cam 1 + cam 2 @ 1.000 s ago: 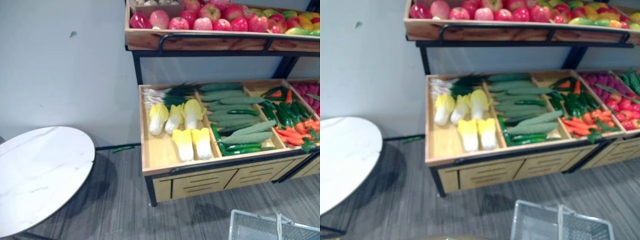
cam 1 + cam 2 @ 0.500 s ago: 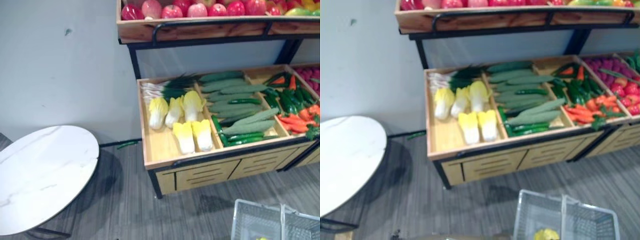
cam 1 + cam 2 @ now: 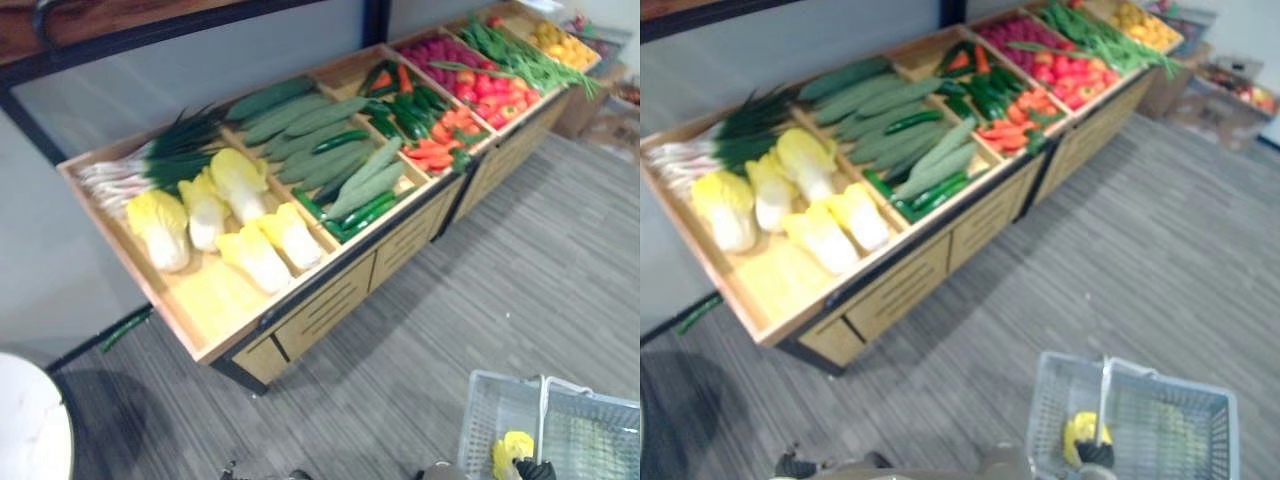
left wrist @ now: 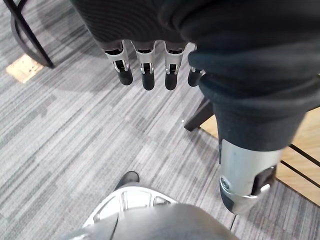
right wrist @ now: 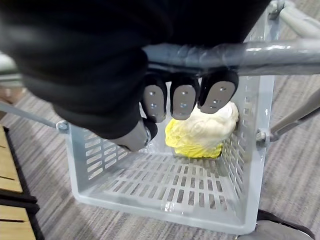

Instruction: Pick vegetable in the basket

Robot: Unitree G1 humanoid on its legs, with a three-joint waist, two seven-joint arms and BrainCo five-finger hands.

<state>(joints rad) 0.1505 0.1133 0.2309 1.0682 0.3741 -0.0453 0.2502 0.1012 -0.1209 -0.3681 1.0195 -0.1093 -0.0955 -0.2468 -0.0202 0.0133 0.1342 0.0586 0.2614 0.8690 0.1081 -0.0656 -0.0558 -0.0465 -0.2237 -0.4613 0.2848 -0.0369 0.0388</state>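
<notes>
A long wooden produce stand [image 3: 320, 312] runs along the wall, split into open bins. The nearest bin holds pale yellow napa cabbages [image 3: 258, 258] lying loose on the boards, with a bundle of spring onions [image 3: 150, 160] behind them at the back of the bin. The next bin is piled with long cucumbers [image 3: 310, 135]. Beyond that, green peppers [image 3: 405, 108] share a bin with orange carrots [image 3: 435, 150]. Further along sit red vegetables [image 3: 480, 88] with long green beans [image 3: 520, 55] laid across them, and at the far end a bin of yellow produce [image 3: 560, 40]; what kind I cannot tell. A stray green vegetable [image 3: 125, 328] lies on the grey striped floor [image 3: 520, 270] by the wall, near the stand's close end. The edge of a round white table [image 3: 30, 430] shows beside it.

Down by the robot's right side hangs a grey slotted plastic basket [image 3: 490, 410]. One yellow cabbage [image 5: 205, 131] lies in it, on the bottom against one wall. The right hand [image 5: 182, 97] has its fingers wrapped round the basket handle [image 5: 260, 52], carrying it. The left hand [image 4: 144, 65] hangs over the floor, fingers straight and slack, holding nothing.
</notes>
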